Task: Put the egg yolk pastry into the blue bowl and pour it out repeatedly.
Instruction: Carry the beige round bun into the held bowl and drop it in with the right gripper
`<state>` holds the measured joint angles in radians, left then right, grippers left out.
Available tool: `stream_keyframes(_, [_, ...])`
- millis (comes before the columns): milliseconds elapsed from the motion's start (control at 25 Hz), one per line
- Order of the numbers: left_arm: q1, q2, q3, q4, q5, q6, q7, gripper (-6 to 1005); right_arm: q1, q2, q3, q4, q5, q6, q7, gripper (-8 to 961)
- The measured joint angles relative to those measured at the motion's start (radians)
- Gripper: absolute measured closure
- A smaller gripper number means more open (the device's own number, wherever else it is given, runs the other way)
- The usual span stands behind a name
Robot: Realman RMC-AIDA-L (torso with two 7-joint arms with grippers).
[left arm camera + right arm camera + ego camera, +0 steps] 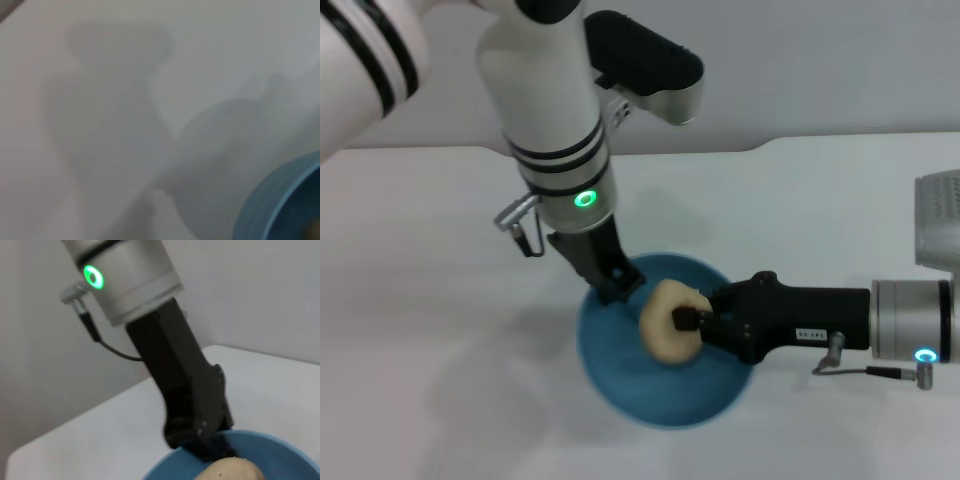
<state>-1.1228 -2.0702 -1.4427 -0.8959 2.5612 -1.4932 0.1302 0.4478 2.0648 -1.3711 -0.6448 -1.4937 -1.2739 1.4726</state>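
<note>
One egg yolk pastry sits at the lower centre of the head view, over the inside of the blue bowl, with the right gripper reaching in from the right edge of the frame and its dark fingers closed on the pastry's right side. Whether the pastry already rests on the bowl's floor or hangs just above it cannot be told. The hold looks meant to carry the pastry well inside the rim before letting go, so it lands in the bowl and not on the table.

The left gripper comes down from the upper left and meets the bowl's far rim, fingers clamped on it as far as the head view shows; the grip probably steadies the bowl now and readies it for tipping. In the right wrist view this same gripper stands at the rim just behind the pastry. The left wrist view shows only a slice of the bowl at its lower right.
</note>
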Motion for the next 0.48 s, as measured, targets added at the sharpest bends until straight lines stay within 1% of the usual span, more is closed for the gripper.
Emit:
stream_keyframes(160, [-0.017, -0.002, 0.003, 0.008, -0.036, 0.02, -0.044, 993, 0.009, 0.0, -0.014, -0.019, -0.007, 0.044, -0.001, 864])
stream_keyframes(280, [-0.014, 0.001, -0.001, 0.012, -0.038, 0.031, -0.091, 992, 0.013, -0.001, -0.014, -0.046, -0.044, 0.049, 0.013, 866])
stream_keyframes(440, [-0.01, 0.003, -0.001, 0.013, -0.033, 0.038, -0.123, 992, 0.013, -0.001, -0.009, -0.051, -0.054, 0.045, 0.019, 868])
stream_keyframes(480, [-0.01, 0.004, -0.002, 0.013, -0.031, 0.041, -0.129, 991, 0.013, -0.001, -0.009, -0.052, -0.055, 0.043, 0.019, 849])
